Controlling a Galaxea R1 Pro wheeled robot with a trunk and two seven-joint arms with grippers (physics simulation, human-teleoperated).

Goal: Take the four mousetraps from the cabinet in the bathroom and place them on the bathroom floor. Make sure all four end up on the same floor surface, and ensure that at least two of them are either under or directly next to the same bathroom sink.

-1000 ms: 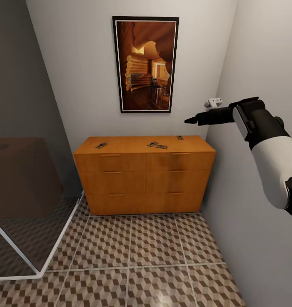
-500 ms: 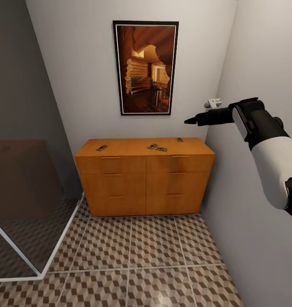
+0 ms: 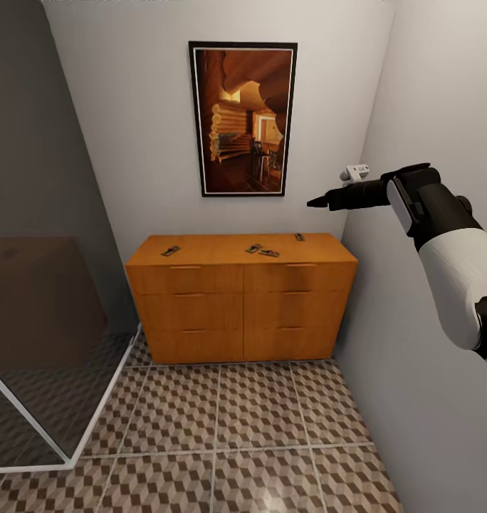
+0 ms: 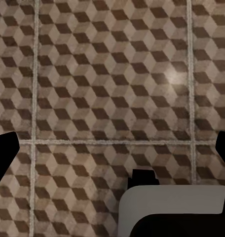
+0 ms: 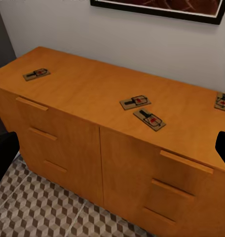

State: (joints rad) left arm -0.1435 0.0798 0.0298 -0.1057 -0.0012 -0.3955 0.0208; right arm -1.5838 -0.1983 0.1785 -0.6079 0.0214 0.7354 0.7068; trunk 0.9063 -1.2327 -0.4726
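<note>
I'm at the approach step, nothing picked up yet. All four mousetraps [image 3: 170, 251] sit on the cabinet [image 3: 242, 299]'s top surface: one far left, two touching-close in the middle, one at the far right by the wall. My right tool [image 3: 319, 202] hangs up high near the right wall, well apart from them; I can't tell if it's spread. Next I need to roll closer over the bathroom floor [image 3: 258, 427] and lower that arm.
</note>
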